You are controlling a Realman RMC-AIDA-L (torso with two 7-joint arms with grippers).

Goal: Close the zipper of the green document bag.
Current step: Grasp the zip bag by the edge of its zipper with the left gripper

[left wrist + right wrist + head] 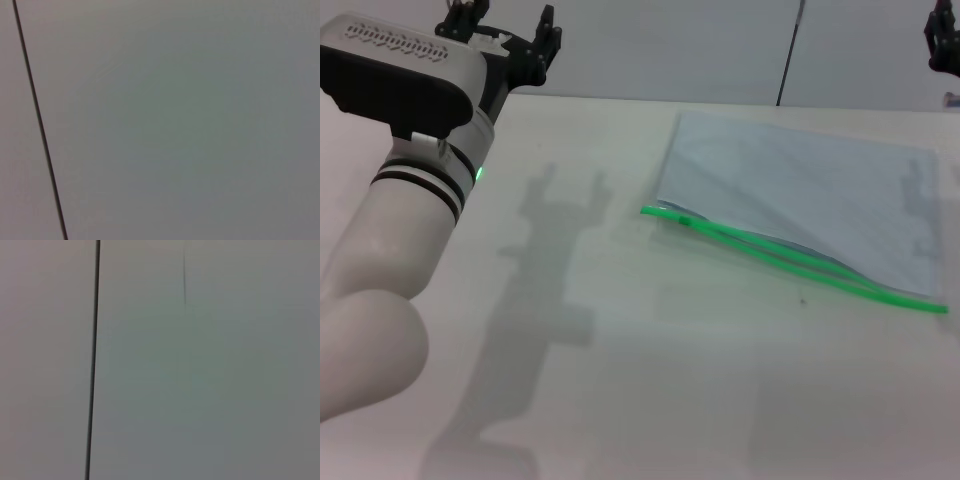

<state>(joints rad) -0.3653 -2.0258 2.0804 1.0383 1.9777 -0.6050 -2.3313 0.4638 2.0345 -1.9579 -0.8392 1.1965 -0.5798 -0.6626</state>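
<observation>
The green document bag [800,185] lies flat on the table [650,380], its zipper [790,258] gaping, well right of the raised left gripper [505,28], whose fingers spread open. The right gripper [942,40] hangs above the bag's far corner, mostly cropped, so its state cannot be told.

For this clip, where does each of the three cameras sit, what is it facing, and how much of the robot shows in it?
Head view: on the robot's head, looking forward and down at the white table and flat translucent blue-grey document bag with its bright green zipper; the left gripper, open, is raised at the far left, the right gripper at the far right edge.
Left wrist view: faces a plain grey wall; no robot parts.
Right wrist view: the same.
Shared: both wrist views show a dark vertical seam.
</observation>
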